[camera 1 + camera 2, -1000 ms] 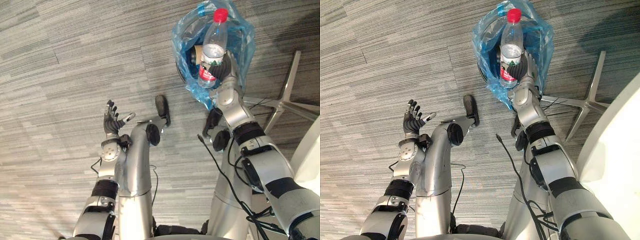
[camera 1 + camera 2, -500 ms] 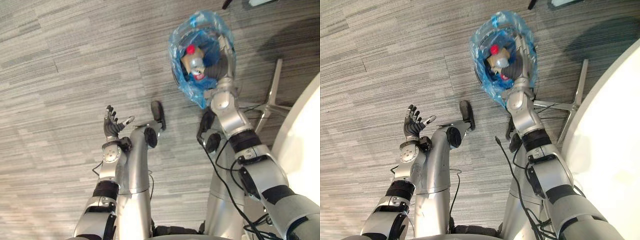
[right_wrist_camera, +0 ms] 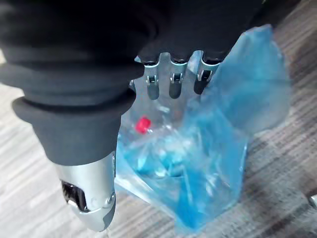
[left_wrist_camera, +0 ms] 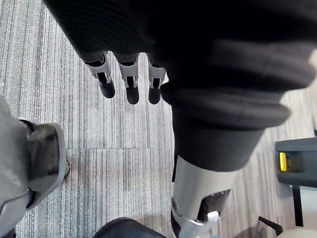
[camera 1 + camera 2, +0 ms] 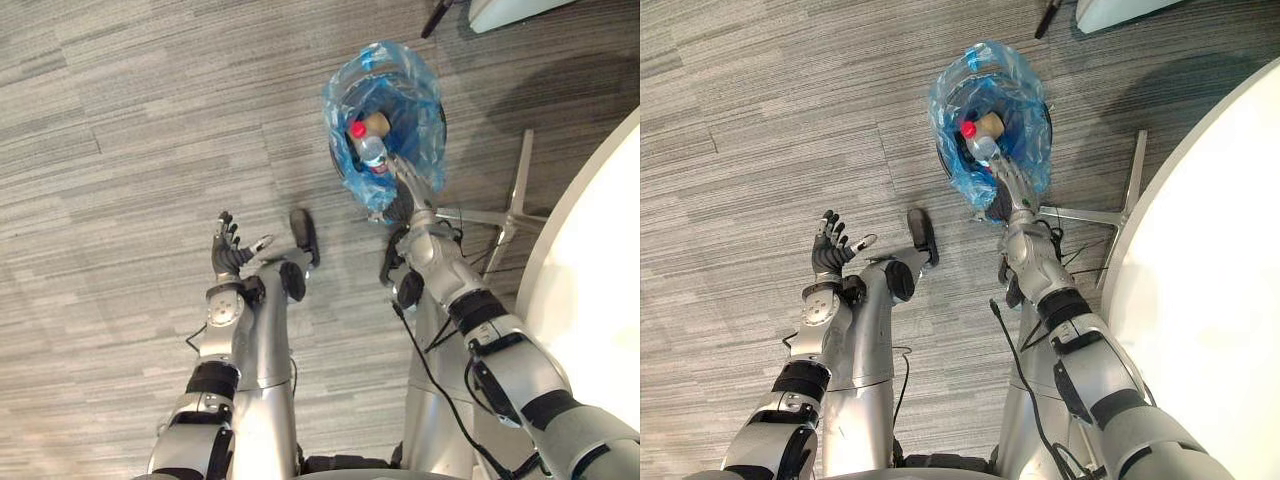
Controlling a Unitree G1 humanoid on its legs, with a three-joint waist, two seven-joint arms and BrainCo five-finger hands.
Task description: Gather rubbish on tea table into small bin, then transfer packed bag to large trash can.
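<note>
A small bin lined with a blue plastic bag (image 5: pixel 428 112) stands on the floor ahead of me. A clear water bottle with a red cap (image 5: pixel 366 143) lies inside it beside a brown cup (image 5: pixel 379 123). My right hand (image 5: pixel 404 178) hovers at the bin's near rim, apart from the bottle. In the right wrist view its fingers (image 3: pixel 172 82) are straight and hold nothing above the bag (image 3: pixel 223 148) and the red cap (image 3: pixel 143 124). My left hand (image 5: pixel 227 251) is raised over the carpet to the left, open and idle.
A white round table (image 5: pixel 600 270) curves along the right side. A chair's metal star base (image 5: pixel 512 205) lies just right of the bin. A pale object (image 5: pixel 505 9) and a dark rod (image 5: pixel 436 16) sit beyond the bin. Grey striped carpet spreads to the left.
The bottle left my right hand and dropped into the bagged bin. That hand opened and drew back to the near rim. The camera shifted, bringing more of the table into view.
</note>
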